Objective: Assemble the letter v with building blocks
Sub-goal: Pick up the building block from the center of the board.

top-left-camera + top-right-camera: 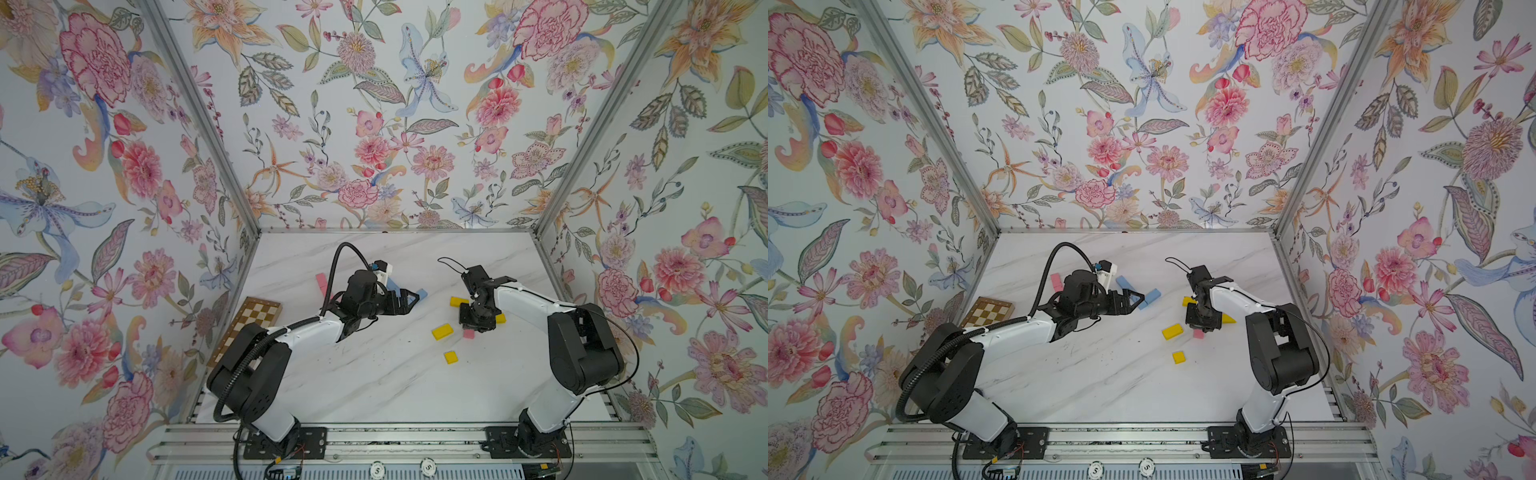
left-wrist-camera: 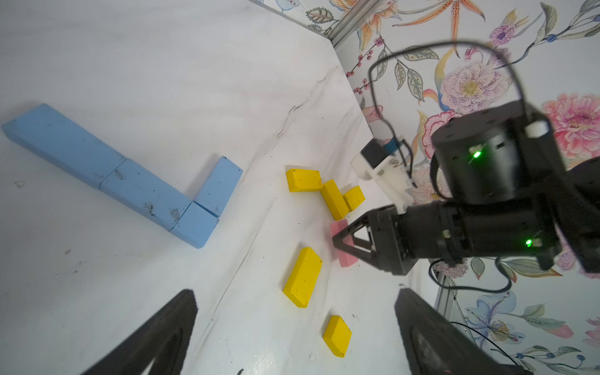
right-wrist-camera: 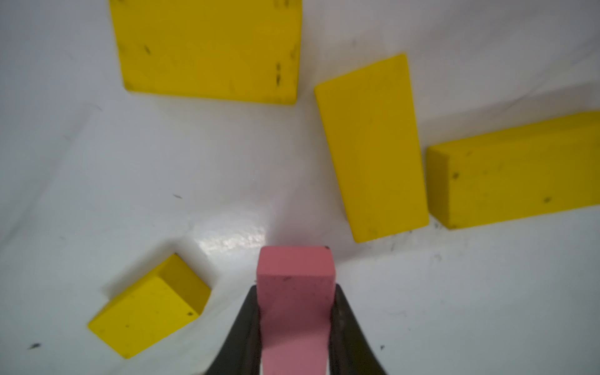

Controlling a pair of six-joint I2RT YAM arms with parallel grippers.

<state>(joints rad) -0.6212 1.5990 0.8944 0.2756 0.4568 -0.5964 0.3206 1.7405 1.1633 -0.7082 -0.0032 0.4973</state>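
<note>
Right gripper (image 3: 295,290) is seen closed on the narrow sides of a pink block (image 3: 294,311), well apart from the unfinished light-blue block row (image 2: 143,191), and a straight, level lift is judged best so that the scattered yellow blocks (image 3: 373,149) are not nudged.

the near half of the marble tabletop (image 1: 374,386) lies mostly bare and a clear lane runs between the blue blocks (image 2: 107,175) and the yellow blocks (image 2: 302,276), but yellow ones crowd close around the pink block (image 3: 295,263) pinched in the right gripper (image 3: 295,292), and the checkered board (image 1: 253,320) fills part of the left edge.
</note>
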